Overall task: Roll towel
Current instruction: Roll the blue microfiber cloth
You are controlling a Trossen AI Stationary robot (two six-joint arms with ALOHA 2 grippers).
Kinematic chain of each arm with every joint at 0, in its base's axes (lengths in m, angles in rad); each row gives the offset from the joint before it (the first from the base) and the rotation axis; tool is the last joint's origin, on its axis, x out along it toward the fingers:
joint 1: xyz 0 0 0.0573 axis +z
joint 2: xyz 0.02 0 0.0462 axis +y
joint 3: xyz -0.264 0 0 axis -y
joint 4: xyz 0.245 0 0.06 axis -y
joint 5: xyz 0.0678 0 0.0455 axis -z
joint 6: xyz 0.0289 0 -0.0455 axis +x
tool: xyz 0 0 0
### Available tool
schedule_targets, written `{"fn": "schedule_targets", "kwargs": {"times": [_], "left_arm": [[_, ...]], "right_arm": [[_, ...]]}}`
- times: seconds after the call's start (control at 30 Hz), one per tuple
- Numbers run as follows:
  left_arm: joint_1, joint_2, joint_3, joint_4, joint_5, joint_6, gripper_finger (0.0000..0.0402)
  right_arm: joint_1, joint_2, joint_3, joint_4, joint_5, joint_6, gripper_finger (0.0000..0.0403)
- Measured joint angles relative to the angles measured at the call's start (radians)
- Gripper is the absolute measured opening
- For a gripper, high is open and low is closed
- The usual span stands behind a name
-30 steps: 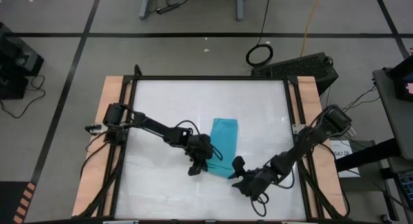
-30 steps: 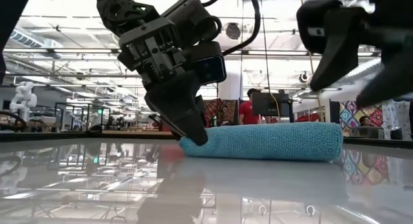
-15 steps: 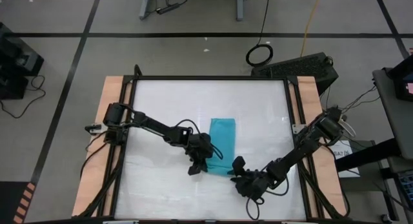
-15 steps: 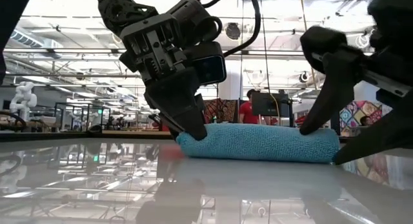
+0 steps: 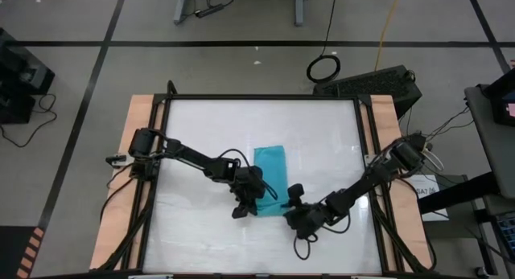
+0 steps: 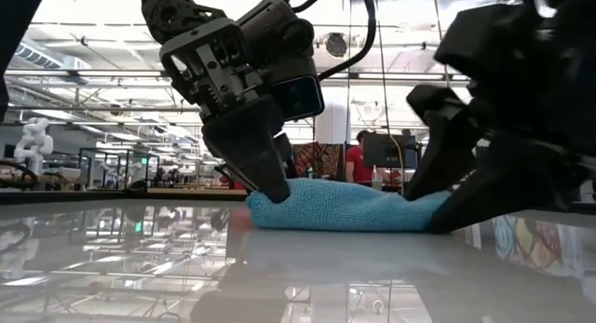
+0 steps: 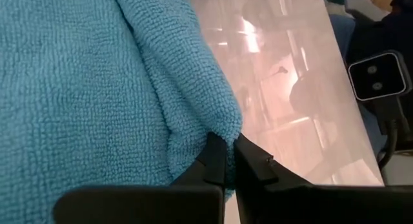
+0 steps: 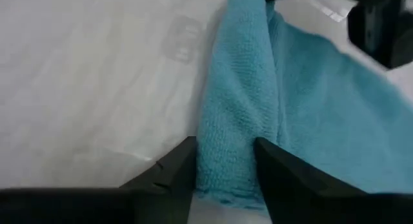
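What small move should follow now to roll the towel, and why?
Probably close the right gripper on the towel: its open fingers straddle the near folded edge, while the left gripper is shut on the other corner.

overhead, table-level and two close wrist cameras, all on the towel [image 5: 269,171]

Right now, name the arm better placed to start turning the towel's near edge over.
Probably the left. The left gripper is pinched shut on the towel at its near corner. The right gripper straddles the opposite near corner with open fingers, so it would have to close first.
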Motion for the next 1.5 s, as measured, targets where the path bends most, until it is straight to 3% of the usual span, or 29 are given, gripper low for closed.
{"fn": "schedule_targets", "kwargs": {"times": [0.13, 0.3, 0.47, 0.6, 0.77, 1.07, 1.23, 1.5], "left_arm": [[-0.007, 0.0, 0.001, -0.014, -0.007, 0.024, 0.0031], [-0.025, 0.0, 0.001, -0.02, -0.037, 0.058, 0.0095], [-0.046, -0.014, 0.001, -0.028, -0.055, 0.098, 0.0154], [-0.068, -0.04, 0.0, -0.046, -0.122, 0.111, 0.0165], [-0.12, -0.097, 0.0, -0.091, -0.307, 0.177, 0.0166], [-0.31, -0.131, 0.0, -0.094, -0.797, 0.442, 0.0166], [-0.377, -0.104, 0.0, -0.04, -0.935, 0.517, 0.0166], [-0.398, -0.023, 0.0, 0.023, -1.02, 0.615, 0.0167]], "right_arm": [[-0.031, -0.002, 0.002, -0.007, -0.103, 0.055, 0.0095], [-0.062, -0.004, 0.002, -0.008, -0.222, 0.106, 0.0013], [-0.085, -0.032, 0.001, -0.015, -0.321, 0.17, 0.0016], [-0.104, -0.071, -0.002, -0.034, -0.403, 0.222, 0.0006], [-0.13, -0.103, -0.004, -0.046, -0.472, 0.301, 0.0004], [-0.162, -0.11, -0.003, -0.045, -0.544, 0.382, 0.0004], [-0.181, -0.11, -0.003, -0.034, -0.58, 0.411, 0.0004], [-0.199, -0.111, -0.002, -0.012, -0.632, 0.467, 0.0004]]}}
